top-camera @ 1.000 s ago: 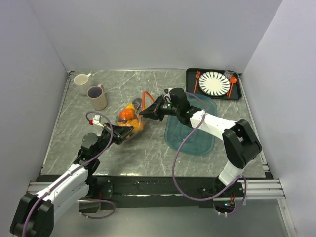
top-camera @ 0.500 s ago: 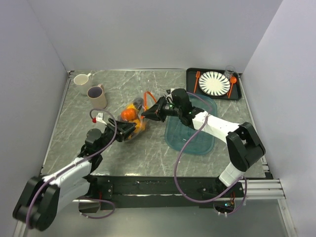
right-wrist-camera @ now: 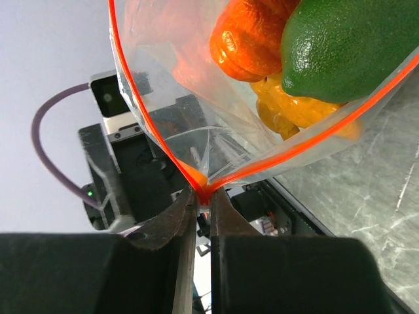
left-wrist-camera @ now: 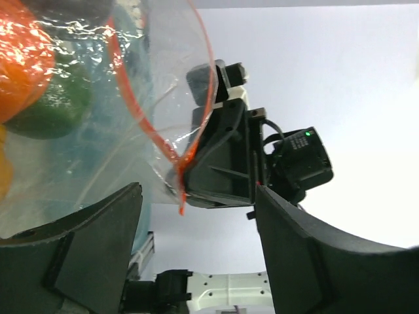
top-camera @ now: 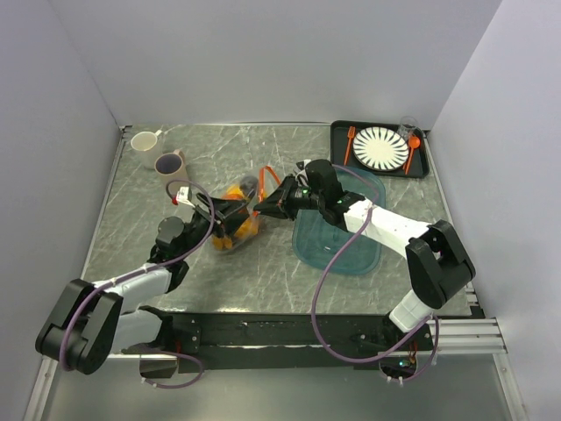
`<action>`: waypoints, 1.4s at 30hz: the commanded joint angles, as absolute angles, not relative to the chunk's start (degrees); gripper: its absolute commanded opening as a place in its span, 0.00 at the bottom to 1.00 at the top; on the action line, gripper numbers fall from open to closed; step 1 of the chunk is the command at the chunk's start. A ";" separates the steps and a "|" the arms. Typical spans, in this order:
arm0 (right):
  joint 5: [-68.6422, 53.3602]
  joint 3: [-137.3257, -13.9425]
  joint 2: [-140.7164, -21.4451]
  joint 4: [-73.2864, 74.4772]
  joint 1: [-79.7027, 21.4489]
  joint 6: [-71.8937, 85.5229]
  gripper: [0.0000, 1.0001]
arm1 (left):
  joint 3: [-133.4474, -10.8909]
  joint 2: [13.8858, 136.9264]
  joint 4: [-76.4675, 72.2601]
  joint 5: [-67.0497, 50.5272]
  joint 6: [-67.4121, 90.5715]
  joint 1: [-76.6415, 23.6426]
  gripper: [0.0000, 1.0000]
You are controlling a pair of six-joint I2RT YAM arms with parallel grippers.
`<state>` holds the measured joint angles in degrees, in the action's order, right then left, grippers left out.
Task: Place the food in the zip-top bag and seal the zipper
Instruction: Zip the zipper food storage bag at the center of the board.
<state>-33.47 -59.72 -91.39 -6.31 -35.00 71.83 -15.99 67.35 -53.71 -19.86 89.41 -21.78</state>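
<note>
The zip-top bag (top-camera: 237, 230) lies mid-table with the food inside: an orange piece (right-wrist-camera: 252, 33), a green one (right-wrist-camera: 340, 46) and a yellow one (right-wrist-camera: 294, 108). Its orange-red zipper (right-wrist-camera: 141, 118) stands apart in a wide loop. My right gripper (right-wrist-camera: 203, 193) is shut on the zipper's corner and sits just right of the bag (top-camera: 263, 207). My left gripper (left-wrist-camera: 196, 196) is open with nothing between its fingers. It hangs at the bag's left side (top-camera: 226, 213), facing the right gripper across the bag (left-wrist-camera: 78, 131) and the zipper (left-wrist-camera: 141, 118).
Two mugs (top-camera: 145, 145) (top-camera: 169, 163) stand at the back left. A translucent teal tray (top-camera: 346, 246) lies right of the bag, under the right arm. A black tray (top-camera: 337, 140) at the back right holds a striped plate (top-camera: 381, 147), orange fork and spoon and a glass.
My left gripper has opened and let go of the bag, and its arm has swung forward toward the bag's far side. The right gripper has kept its pinch on the zipper corner.
</note>
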 commanded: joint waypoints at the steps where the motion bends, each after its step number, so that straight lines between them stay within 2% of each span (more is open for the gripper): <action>1: -32.35 -61.61 -88.42 -6.33 -35.33 69.70 0.05 | -15.82 65.57 -56.10 -20.57 94.48 -21.71 0.76; 5: -31.91 -62.40 -88.86 -6.24 -35.42 69.00 0.05 | -16.96 60.66 -45.66 -19.52 95.27 -21.71 0.80; 8: -31.64 -62.93 -89.03 -6.50 -35.42 68.91 0.05 | -16.79 60.03 -44.12 -18.72 96.84 -21.80 0.82; 19: -31.55 -63.63 -88.50 -5.80 -36.56 66.54 0.05 | -16.25 70.47 -56.85 -19.07 105.72 -22.85 0.83; 25: -31.81 -62.58 -88.24 -5.89 -37.62 66.18 0.04 | -18.63 78.56 -66.16 -19.51 110.12 -24.69 0.79; 28: -30.77 -62.14 -87.36 -5.28 -37.62 65.48 0.04 | -17.85 80.33 -70.30 -18.37 111.61 -25.31 0.72; 31: -30.94 -62.49 -87.45 -4.40 -37.62 65.13 0.03 | -18.45 80.25 -68.83 -18.63 110.75 -25.31 0.57; 32: -30.94 -62.40 -87.45 -4.48 -37.62 65.13 0.03 | -18.63 80.16 -67.95 -18.72 110.48 -25.31 0.47; 34: -30.94 -62.23 -87.54 -4.66 -37.62 65.39 0.02 | -18.72 79.72 -67.41 -18.90 110.04 -25.31 0.35; 35: -30.85 -62.23 -87.37 -4.66 -37.62 65.30 0.02 | -18.63 79.54 -66.46 -18.98 109.95 -25.31 0.23; 38: -30.41 -62.58 -87.36 -3.96 -37.62 64.95 0.02 | -18.28 78.66 -64.35 -18.90 108.99 -25.31 0.02; 42: -29.62 -62.75 -87.01 -3.78 -37.27 64.86 0.02 | -17.49 77.26 -61.36 -19.42 107.67 -25.31 0.01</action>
